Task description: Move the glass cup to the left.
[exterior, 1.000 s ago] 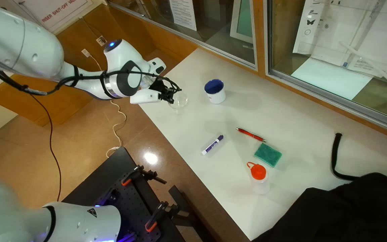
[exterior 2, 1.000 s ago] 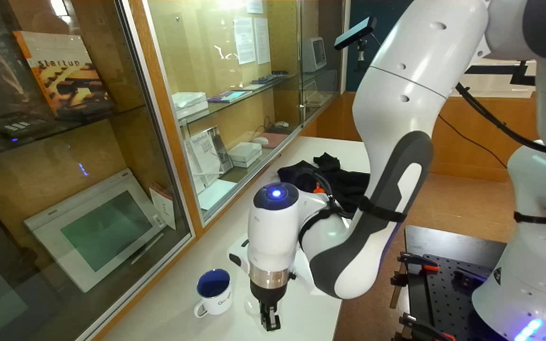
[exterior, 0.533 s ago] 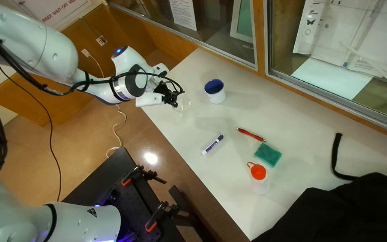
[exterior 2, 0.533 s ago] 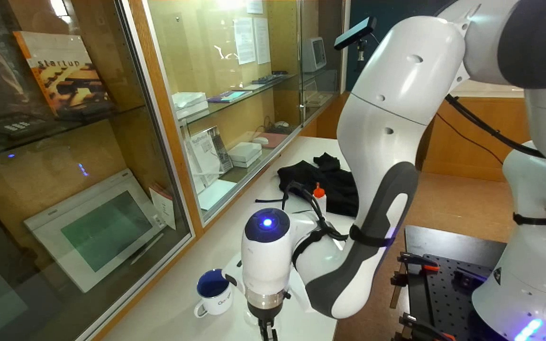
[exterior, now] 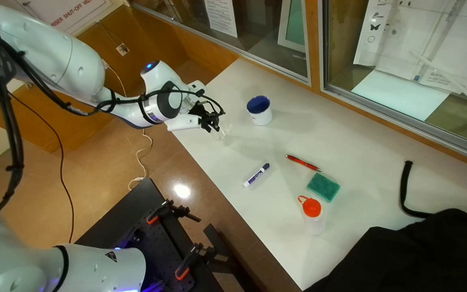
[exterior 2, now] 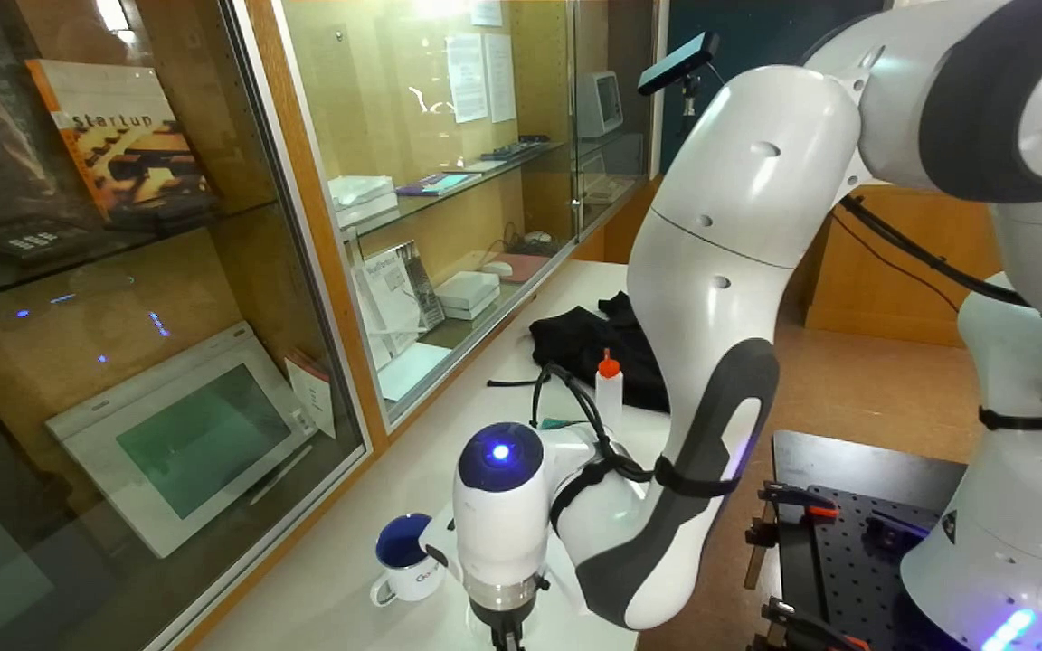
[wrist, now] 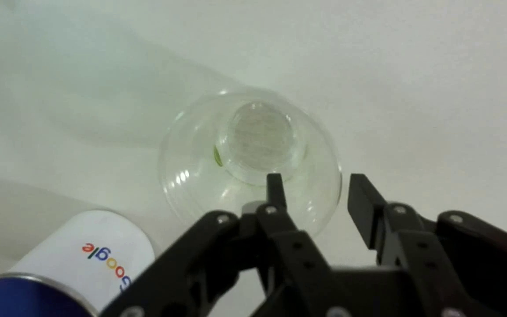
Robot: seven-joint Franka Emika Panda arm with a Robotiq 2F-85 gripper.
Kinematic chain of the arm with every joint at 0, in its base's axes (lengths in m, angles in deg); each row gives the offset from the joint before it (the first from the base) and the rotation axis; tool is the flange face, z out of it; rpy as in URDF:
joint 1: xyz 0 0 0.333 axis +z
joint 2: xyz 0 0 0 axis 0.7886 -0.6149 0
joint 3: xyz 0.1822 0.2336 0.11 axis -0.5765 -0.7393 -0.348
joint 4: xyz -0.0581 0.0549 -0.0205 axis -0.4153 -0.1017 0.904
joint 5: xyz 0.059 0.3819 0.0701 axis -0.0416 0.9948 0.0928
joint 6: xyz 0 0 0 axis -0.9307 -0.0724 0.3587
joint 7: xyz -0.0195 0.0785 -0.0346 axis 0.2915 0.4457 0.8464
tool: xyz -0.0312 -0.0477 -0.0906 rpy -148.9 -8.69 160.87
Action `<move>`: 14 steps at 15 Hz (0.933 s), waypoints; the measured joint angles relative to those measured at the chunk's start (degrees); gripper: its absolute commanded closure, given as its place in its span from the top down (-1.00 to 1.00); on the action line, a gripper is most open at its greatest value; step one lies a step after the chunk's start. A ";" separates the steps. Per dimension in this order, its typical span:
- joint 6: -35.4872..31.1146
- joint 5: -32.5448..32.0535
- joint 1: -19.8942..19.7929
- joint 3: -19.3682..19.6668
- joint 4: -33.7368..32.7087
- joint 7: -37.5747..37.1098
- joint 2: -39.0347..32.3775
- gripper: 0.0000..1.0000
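The glass cup is clear and faint, seen from above in the wrist view with its round base and wider rim. In an exterior view only a faint outline of the glass cup shows beside the gripper, which partly hides it. In the wrist view my gripper has its black fingers apart. One finger overlies the cup inside its rim; the other is just outside the rim, with a small visible gap. Whether either finger touches the glass I cannot tell. In an exterior view the fingertips run off the bottom edge.
A white mug with a blue inside stands close to the cup, also in the wrist view. Farther along the white table lie a marker, red pen, green sponge, orange-capped bottle and black cloth.
The arm and gripper have shifted a little right and down in an exterior view, and down in the other. The cup's faint outline appears to shift slightly the same way. The mug has not moved.
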 measured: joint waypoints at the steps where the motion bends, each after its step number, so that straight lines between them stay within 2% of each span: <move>1: -0.11 0.06 -0.12 -0.24 -0.03 0.04 0.05 0.65; 3: -0.61 0.25 -0.54 -0.76 0.04 0.20 0.55 0.94; 4: -0.89 0.76 -1.31 -1.55 0.25 0.76 1.11 0.99; 6: -1.31 3.97 -5.14 -5.60 1.27 4.98 2.87 1.00; 11: -1.26 16.86 -18.26 -17.65 5.02 17.06 8.88 1.00; 14: 0.48 24.40 -24.11 -22.02 6.66 22.28 12.60 1.00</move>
